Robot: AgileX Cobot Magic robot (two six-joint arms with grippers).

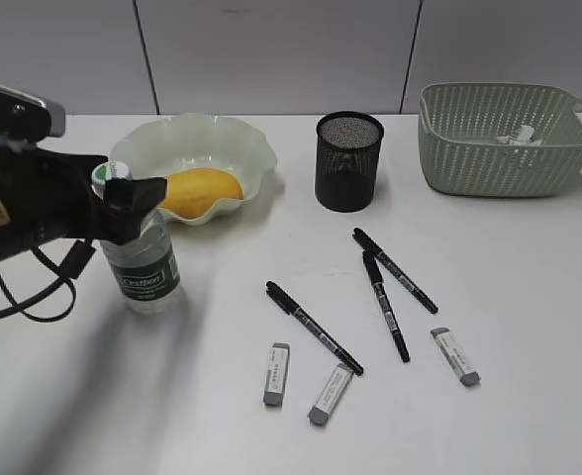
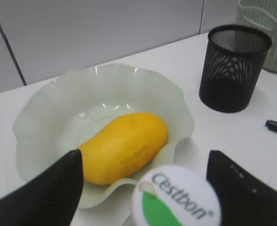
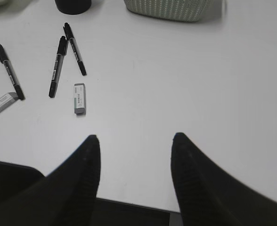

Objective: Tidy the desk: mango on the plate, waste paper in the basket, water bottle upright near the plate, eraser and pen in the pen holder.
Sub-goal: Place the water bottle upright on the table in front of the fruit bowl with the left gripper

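The desk [image 1: 529, 297] is plain white. Toward its far left edge the plate [image 1: 242, 139] is pale translucent green, holding a yellow-orange mango [image 1: 200, 192]. The water bottle [image 1: 143, 262] is clear, with a dark green label lettered in white and a white cap printed with green. The pen holder [image 1: 348, 163] is black mesh. At the far right corner the basket [image 1: 499, 148] is sage green with a perforated woven-look pattern; white waste paper [image 1: 517, 137] lies inside. Three pens [image 1: 314, 328] are black; three erasers [image 1: 276, 373] are grey and white.
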